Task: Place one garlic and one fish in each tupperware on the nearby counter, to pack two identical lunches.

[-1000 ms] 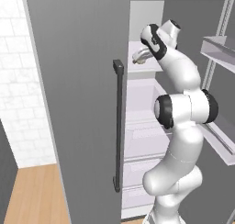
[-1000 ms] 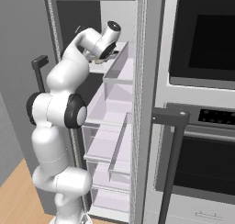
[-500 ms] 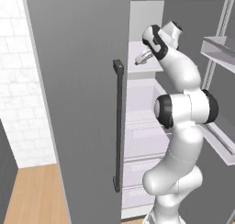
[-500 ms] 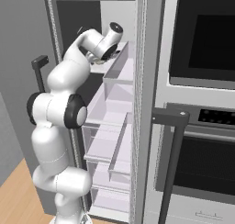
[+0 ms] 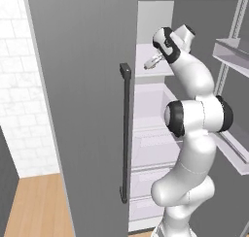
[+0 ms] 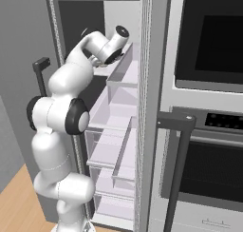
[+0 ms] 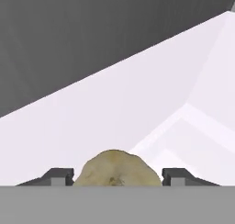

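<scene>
Where arm reaches into open fridge (image 5: 151,134), gripper (image 7: 117,176) holds garlic (image 7: 114,169) above upper shelf (image 7: 137,103); jaws wide.

White arm (image 5: 194,134), dark joints

No readable text, label or number appears anywhere.

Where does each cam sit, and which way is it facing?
Left base view: behind-left, facing the open fridge past its grey door; arm at right.
Right base view: behind-right, same fridge beside the oven; arm at left.
Hand view: on the hand, facing a white shelf; fingertips flank a tan lump.
Both base views share fridge and arm.
</scene>
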Controlling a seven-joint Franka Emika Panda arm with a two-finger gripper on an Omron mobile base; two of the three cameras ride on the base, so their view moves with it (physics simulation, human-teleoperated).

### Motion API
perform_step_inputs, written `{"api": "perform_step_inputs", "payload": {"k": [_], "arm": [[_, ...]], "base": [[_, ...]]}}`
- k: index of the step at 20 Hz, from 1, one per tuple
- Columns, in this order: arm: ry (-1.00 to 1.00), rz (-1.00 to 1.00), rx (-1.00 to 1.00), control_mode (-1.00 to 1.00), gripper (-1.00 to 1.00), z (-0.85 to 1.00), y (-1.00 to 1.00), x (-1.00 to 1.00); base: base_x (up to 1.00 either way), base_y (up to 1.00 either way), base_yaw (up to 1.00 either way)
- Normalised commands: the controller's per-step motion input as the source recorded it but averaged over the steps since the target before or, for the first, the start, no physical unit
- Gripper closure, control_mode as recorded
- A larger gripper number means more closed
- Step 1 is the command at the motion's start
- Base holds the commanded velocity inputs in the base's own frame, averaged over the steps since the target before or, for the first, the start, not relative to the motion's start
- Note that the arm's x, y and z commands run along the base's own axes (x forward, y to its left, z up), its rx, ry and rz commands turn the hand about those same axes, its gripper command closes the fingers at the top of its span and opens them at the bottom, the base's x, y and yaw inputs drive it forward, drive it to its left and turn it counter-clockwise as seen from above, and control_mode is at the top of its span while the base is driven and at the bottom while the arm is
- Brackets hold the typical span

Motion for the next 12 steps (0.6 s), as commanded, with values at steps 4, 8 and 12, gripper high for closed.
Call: {"api": "perform_step_inputs", "payload": {"k": [4,8,12], "arm": [[-0.17,-0.01,0.00,-1.00,1.00,-0.05,0.00,-0.29],[-0.12,-0.01,0.00,-1.00,1.00,0.03,0.00,-0.64],[-0.16,-0.02,-0.01,-1.00,1.00,0.01,0.13,-0.96]], "base": [[0.00,0.00,0.00],[0.00,0.00,0.00],[0.00,0.00,0.00]]}}
